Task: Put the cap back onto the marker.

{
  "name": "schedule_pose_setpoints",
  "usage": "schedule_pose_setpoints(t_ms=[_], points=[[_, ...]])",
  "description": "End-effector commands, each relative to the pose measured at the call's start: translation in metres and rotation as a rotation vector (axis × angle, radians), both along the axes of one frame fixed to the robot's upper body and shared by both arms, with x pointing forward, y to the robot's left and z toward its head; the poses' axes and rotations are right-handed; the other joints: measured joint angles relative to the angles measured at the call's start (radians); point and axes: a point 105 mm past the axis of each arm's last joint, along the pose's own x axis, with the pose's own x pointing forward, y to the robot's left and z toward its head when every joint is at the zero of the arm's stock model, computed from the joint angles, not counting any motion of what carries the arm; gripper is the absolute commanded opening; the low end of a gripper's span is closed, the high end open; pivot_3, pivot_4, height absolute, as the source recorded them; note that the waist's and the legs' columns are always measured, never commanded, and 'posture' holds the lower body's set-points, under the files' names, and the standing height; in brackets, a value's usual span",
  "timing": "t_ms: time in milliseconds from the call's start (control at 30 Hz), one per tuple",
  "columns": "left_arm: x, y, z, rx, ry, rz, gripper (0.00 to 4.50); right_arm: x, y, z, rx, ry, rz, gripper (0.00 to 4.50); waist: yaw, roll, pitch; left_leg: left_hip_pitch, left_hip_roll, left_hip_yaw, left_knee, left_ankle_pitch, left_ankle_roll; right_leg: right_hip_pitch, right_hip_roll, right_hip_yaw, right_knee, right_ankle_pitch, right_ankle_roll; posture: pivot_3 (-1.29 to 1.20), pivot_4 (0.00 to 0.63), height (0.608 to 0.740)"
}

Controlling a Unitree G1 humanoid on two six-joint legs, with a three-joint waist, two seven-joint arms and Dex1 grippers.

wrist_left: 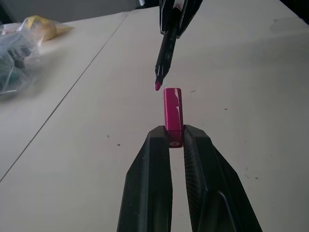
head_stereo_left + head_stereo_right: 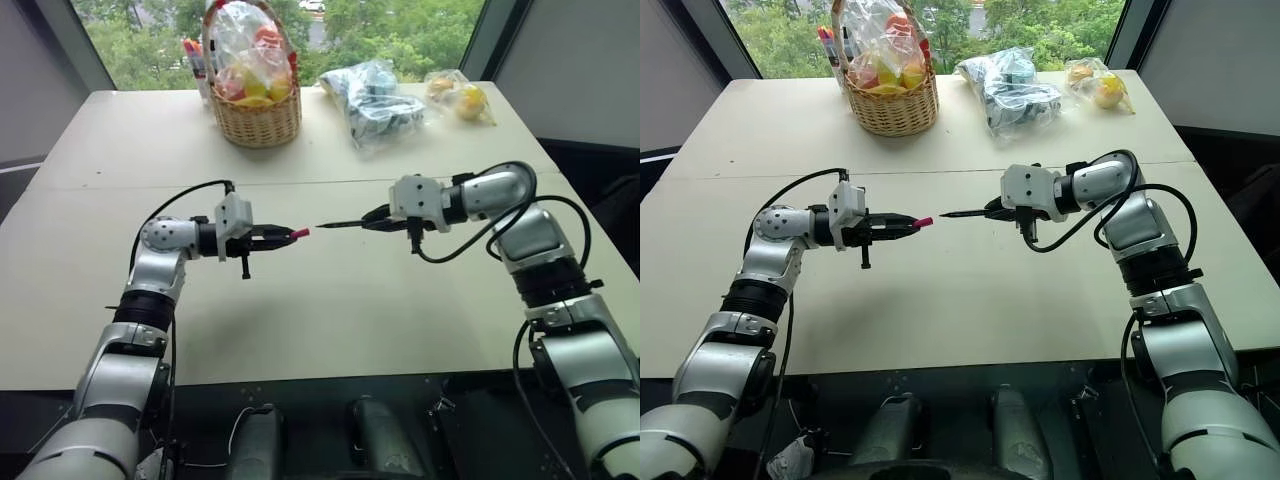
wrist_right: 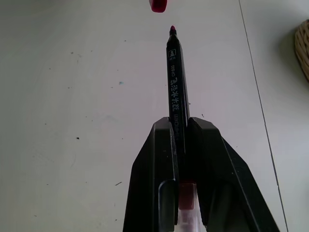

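Observation:
My left gripper (image 2: 285, 235) is shut on the small red-pink cap (image 1: 173, 112), which sticks out past its fingertips toward the right. Facing it over the middle of the table, my right gripper (image 2: 378, 220) is shut on the black marker (image 3: 175, 87), whose pointed tip aims at the cap. A small gap separates the marker tip (image 2: 320, 226) from the cap's open end (image 2: 301, 233), and the two are nearly in line. Both are held above the table, not resting on it.
The beige table (image 2: 330, 310) has a seam running across behind my hands. At its far edge stand a wicker basket (image 2: 258, 118) of wrapped items, upright pens (image 2: 193, 58) left of it, and plastic bags (image 2: 375, 100) at the right.

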Motion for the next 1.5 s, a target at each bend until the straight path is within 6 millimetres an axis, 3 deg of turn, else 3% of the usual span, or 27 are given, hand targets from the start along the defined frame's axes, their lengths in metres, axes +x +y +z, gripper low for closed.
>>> schedule_pose_setpoints(t_ms=[33, 1500], points=[[-0.001, 0.001, 0.008, 0.028, -0.046, -0.011, 0.00, -0.002, 0.002, 0.013, 0.000, -0.033, 0.025, 0.05, 0.000, 0.000, 0.000, 0.000, 0.000, 0.000, 0.000, 0.000, 0.000, 0.000, 0.000, 0.000, 0.000, 0.000, 0.000, 0.00, 0.150, 0.740], [0.000, -0.007, 0.010, 0.031, -0.058, -0.025, 0.00, -0.011, 0.011, 0.007, 0.002, 0.002, 0.052, 0.05, 0.000, 0.000, 0.000, 0.000, 0.000, 0.000, 0.000, 0.000, 0.000, 0.000, 0.000, 0.000, 0.000, 0.000, 0.000, 0.00, 0.150, 0.740]])
